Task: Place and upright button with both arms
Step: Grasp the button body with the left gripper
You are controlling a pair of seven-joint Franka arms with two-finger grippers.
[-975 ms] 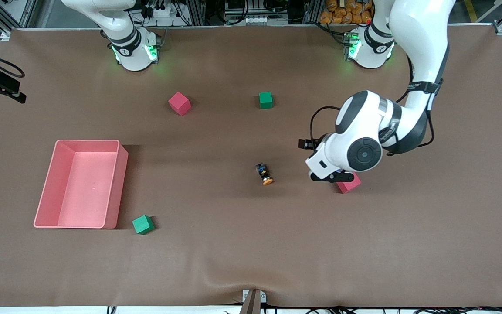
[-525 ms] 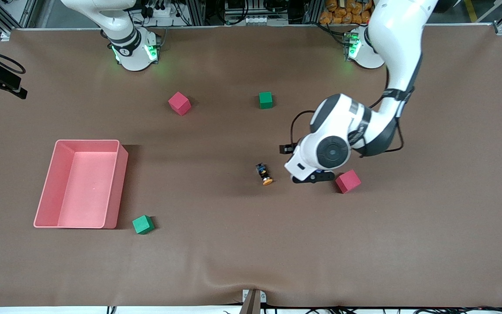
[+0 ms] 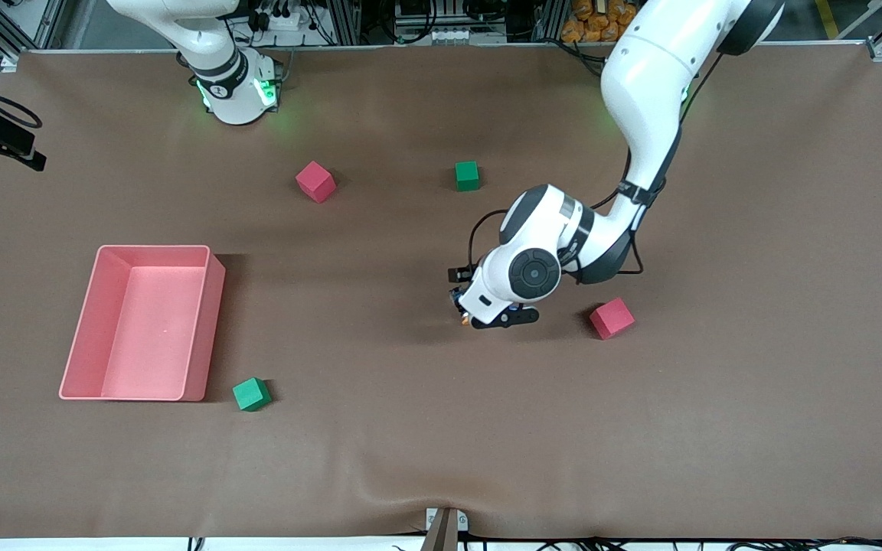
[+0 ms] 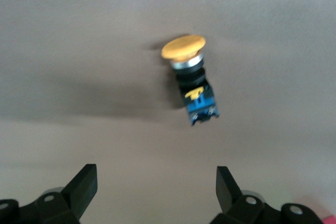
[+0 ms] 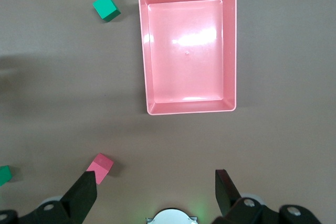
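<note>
Left gripper [image 3: 487, 315] hanging right over the button [image 4: 190, 80], jaws wide, holding nothing. Button lying on its side on the table [image 3: 410, 428], between the pink tray [image 3: 215, 306] and a red cube [image 3: 611, 318]. Right gripper [image 5: 156, 192] waiting high over the tray, jaws wide too, holding nothing.

Pink tray [image 3: 215, 306], two red cubes [image 3: 315, 181] [image 3: 612, 318], two green cubes [image 3: 467, 175] [image 3: 251, 394] on brown table [image 3: 410, 428].
</note>
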